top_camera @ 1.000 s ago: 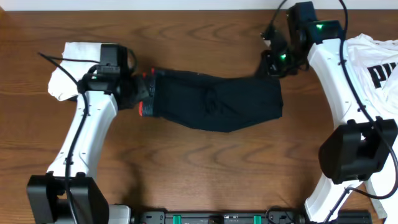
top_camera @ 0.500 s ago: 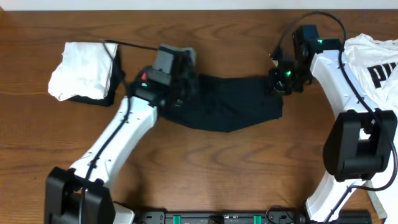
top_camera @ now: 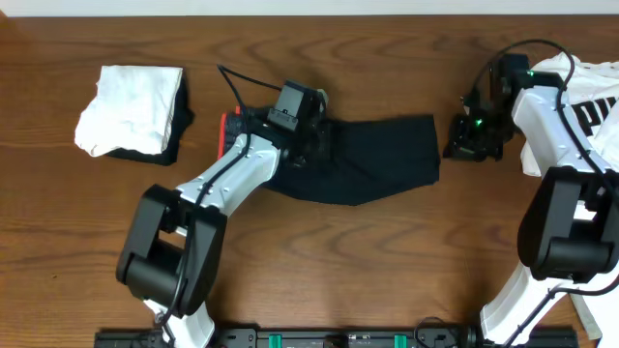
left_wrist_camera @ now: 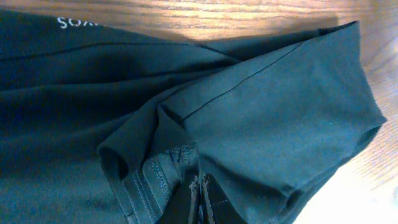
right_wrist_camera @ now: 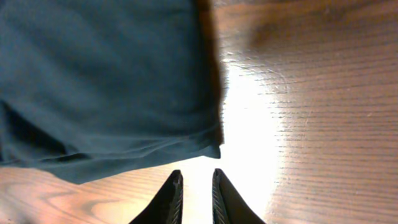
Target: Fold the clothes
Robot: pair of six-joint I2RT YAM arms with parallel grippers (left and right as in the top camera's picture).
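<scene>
The black leggings lie mid-desk, with the red-orange waistband at their left end. The left fingers are closed and empty above a raised fold of the fabric (a seam shows beside them). The right fingers, slightly apart and empty, hang over bare wood just right of the leggings' edge.

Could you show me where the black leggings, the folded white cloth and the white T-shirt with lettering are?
black leggings (top_camera: 387, 155), overhead view, on the flat right half.
folded white cloth (top_camera: 131, 106), overhead view, middle of its top.
white T-shirt (top_camera: 602, 82), overhead view, plain fabric above the lettering.
</scene>
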